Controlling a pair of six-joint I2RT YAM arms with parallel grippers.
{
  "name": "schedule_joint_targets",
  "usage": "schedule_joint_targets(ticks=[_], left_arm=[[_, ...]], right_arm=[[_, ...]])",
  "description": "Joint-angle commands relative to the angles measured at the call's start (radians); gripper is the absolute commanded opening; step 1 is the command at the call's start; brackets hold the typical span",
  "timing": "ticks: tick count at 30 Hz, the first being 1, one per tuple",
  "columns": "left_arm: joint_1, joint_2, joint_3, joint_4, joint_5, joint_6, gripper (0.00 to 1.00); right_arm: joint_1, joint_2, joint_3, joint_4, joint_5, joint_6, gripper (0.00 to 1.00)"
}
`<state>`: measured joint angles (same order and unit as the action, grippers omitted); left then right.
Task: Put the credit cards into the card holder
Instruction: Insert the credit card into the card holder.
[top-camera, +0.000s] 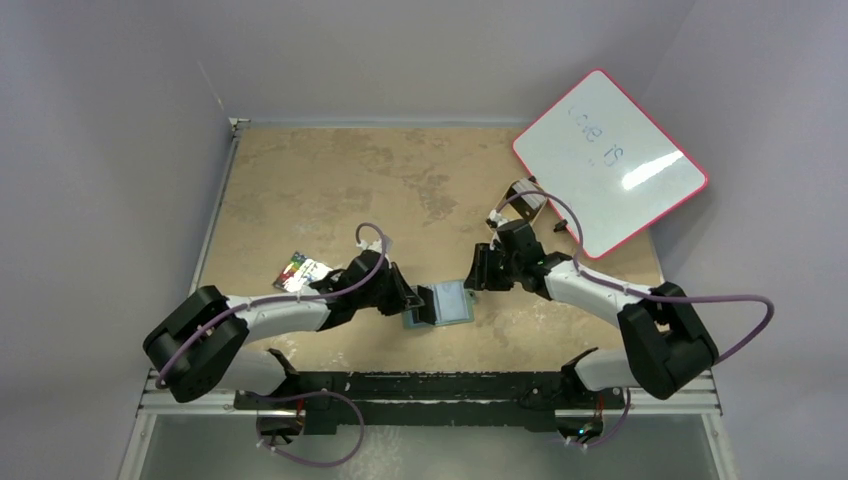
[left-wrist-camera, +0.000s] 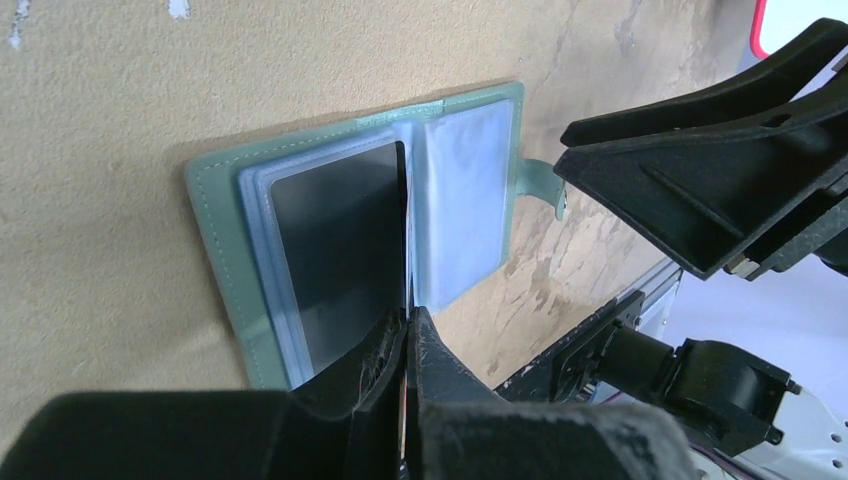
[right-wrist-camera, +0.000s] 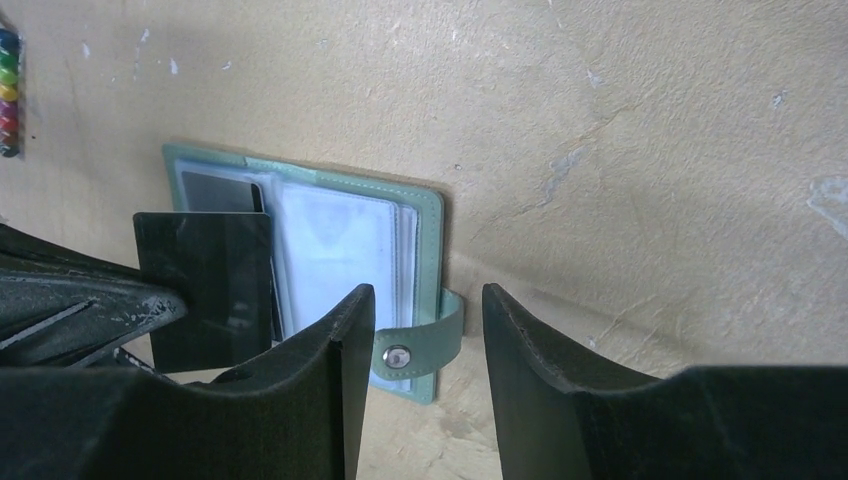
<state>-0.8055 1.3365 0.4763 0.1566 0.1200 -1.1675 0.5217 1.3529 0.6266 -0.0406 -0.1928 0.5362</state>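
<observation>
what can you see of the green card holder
The card holder is dull green and lies open on the table, its clear plastic sleeves showing. One sleeve holds a dark card. Its side tab with a metal snap shows between the fingers of the open right gripper. The left gripper holds a second card at its fold.

The bench (right-wrist-camera: 650, 120) looks like rough, mottled tan board. The card holder (left-wrist-camera: 222, 250) has a matt green leather-like cover, cloudy clear plastic sleeves (left-wrist-camera: 465, 200) and a shiny metal snap (right-wrist-camera: 398, 356). The card (right-wrist-camera: 205, 285) is dark, glossy plastic. The left end effector (left-wrist-camera: 408, 325) and right end effector (right-wrist-camera: 425, 292) are matt black, grainy plastic.
</observation>
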Motion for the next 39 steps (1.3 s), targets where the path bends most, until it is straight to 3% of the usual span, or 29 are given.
schedule_joint_targets(ticks=[1, 12, 39], left_arm=[[-0.002, 0.025, 0.007, 0.104, 0.018, -0.006, 0.0], [-0.003, -0.001, -0.005, 0.125, 0.006, -0.015, 0.0], [-0.003, 0.08, -0.034, 0.193, -0.008, -0.059, 0.0]], right_arm=[[0.002, 0.016, -0.004, 0.077, -0.012, -0.001, 0.45], [0.003, 0.049, -0.045, 0.13, -0.053, 0.025, 0.37], [0.005, 0.046, -0.071, 0.153, -0.058, 0.052, 0.35]])
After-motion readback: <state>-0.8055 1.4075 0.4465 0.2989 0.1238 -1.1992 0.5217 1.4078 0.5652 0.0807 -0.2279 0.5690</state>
